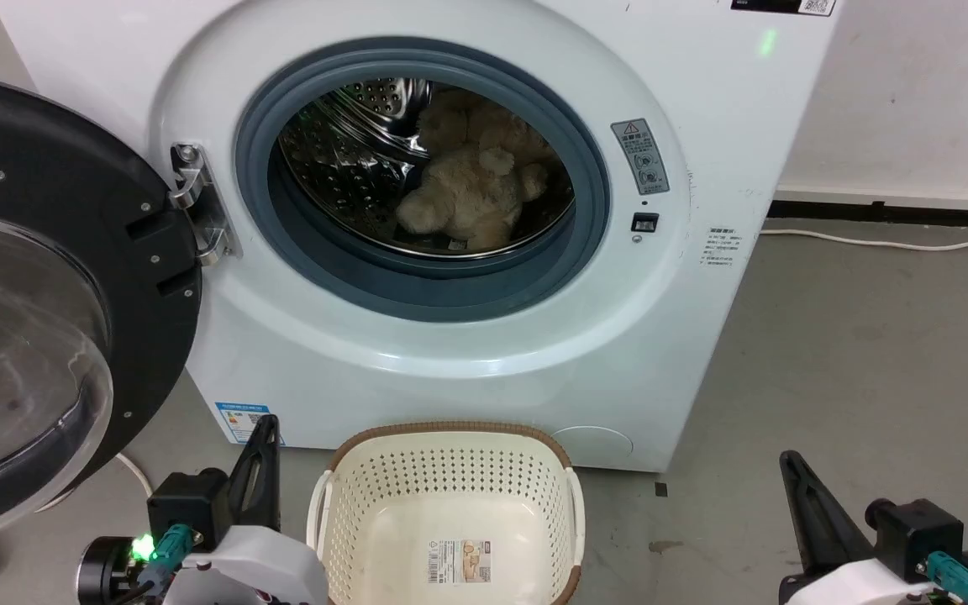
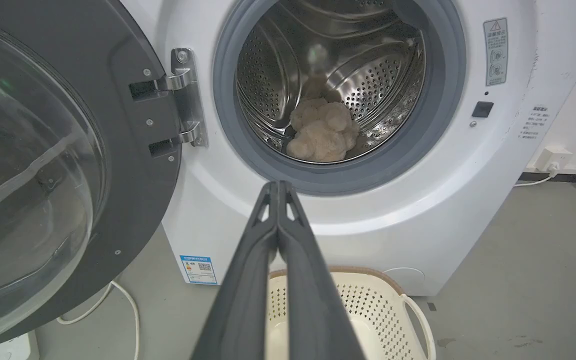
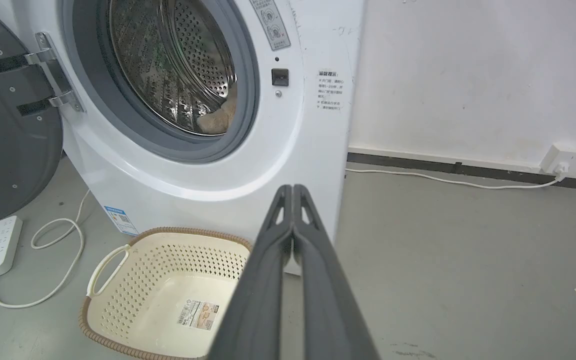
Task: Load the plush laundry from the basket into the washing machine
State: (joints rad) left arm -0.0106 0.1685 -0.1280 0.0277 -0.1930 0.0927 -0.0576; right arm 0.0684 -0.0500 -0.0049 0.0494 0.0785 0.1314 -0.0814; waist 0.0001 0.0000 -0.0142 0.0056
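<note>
Okay: washing machine (image 1: pixel 467 361) stands with its door (image 1: pixel 47 277) swung wide on the left. The basket (image 1: pixel 450 470) sits on the floor (image 1: pixel 870 353) just in front, its label (image 1: pixel 459 561) showing. The plush laundry (image 1: pixel 471 197) lies inside the drum (image 1: pixel 341 160). Left gripper (image 2: pixel 278 185) and right gripper (image 3: pixel 293 189) are clenched, fingers pressed together.

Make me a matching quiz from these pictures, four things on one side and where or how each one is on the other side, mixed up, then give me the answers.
Things:
1. teddy bear
2. laundry basket
3. washer door
4. left gripper

Place or state:
A. swung wide open on its hinge
B. fingers shut together, holding nothing
C. lying inside the steel drum
D. standing on the floor in front of the washer

Pairs: 1-C, 2-D, 3-A, 4-B
</note>
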